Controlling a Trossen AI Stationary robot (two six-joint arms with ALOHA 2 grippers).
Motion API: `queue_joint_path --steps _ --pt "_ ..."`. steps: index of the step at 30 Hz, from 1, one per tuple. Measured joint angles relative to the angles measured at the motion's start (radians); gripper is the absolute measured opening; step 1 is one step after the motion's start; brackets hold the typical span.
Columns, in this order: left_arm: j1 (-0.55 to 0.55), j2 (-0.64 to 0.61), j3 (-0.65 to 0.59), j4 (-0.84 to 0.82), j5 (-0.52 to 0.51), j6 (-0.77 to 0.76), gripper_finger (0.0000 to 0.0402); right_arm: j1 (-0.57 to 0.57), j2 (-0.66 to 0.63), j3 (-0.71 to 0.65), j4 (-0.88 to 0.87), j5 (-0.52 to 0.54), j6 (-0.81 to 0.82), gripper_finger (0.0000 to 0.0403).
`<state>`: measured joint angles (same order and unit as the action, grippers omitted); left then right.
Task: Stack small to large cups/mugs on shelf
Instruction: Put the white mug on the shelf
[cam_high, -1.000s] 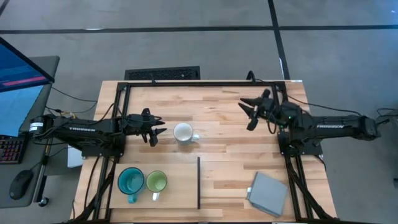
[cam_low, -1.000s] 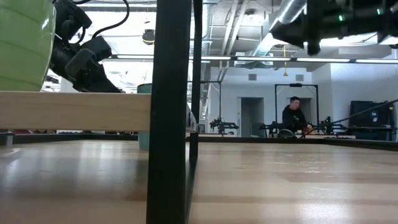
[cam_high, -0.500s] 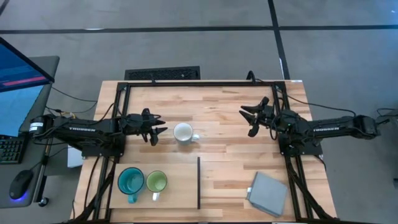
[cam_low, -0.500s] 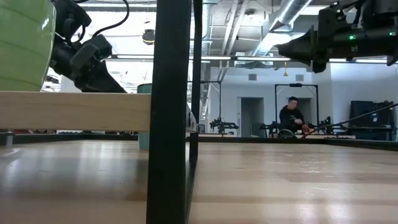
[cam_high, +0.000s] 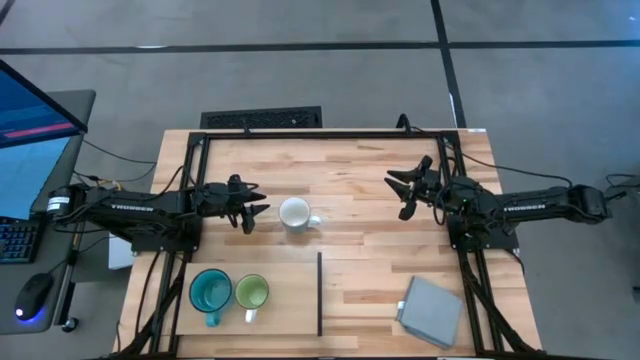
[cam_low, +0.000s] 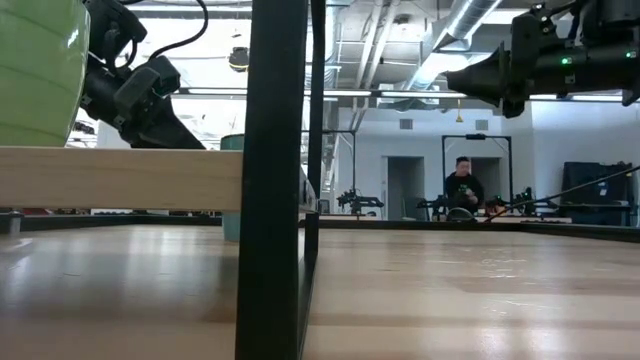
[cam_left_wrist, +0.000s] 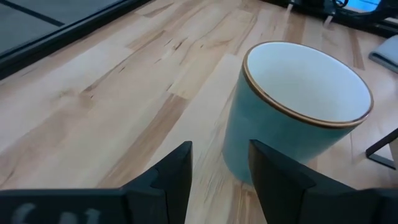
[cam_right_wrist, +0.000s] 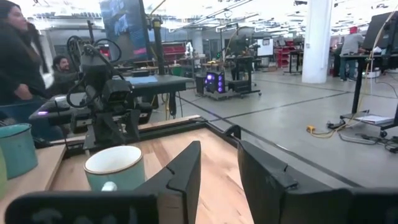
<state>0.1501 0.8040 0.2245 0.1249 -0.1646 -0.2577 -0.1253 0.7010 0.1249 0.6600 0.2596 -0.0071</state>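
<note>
From above, the white mug (cam_high: 294, 213) stands on the striped table (cam_high: 360, 180), just beside the left gripper (cam_high: 252, 207), whose fingers are apart and hold nothing; its handle points away from that gripper. The right gripper (cam_high: 404, 190) is well apart from this mug, over the far right part of the table, also with a gap between its fingers and nothing in it. The teal mug (cam_high: 210, 291) and the light green mug (cam_high: 251, 292) stand side by side on the pale shelf (cam_high: 285, 300), the teal one nearer the left edge, and a grey-blue pad (cam_high: 432, 310) lies at the near right corner. Pale lettering runs along both arms, but it is too small for me to read. The low view shows what the high view cannot: the shelf is raised on a black post (cam_low: 275, 200), the light green mug is seen from the side on top of it, and a person (cam_low: 462, 188) sits far in the room behind. The left wrist view shows the white mug very near its fingers (cam_left_wrist: 174, 174), with a thin golden rim and a pale teal outer wall. The right wrist view sees this mug farther away, with the left arm behind it.
</note>
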Motion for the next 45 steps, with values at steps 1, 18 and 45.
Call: queue_joint_path --steps 1,18,45 --pt "0.0 0.0 0.0 -0.002 0.0 0.0 0.0149 0.0 0.0 0.0 -0.002 0.0 0.0 0.0129" --pt "0.001 0.0 0.103 -0.102 0.064 -0.078 0.0224 0.0 0.0 0.0 -0.024 0.0 0.0 0.0129" --pt "0.011 0.349 0.844 -0.999 0.166 -0.376 0.0224 -0.002 0.0 0.0 -0.024 0.004 -0.001 0.0129"
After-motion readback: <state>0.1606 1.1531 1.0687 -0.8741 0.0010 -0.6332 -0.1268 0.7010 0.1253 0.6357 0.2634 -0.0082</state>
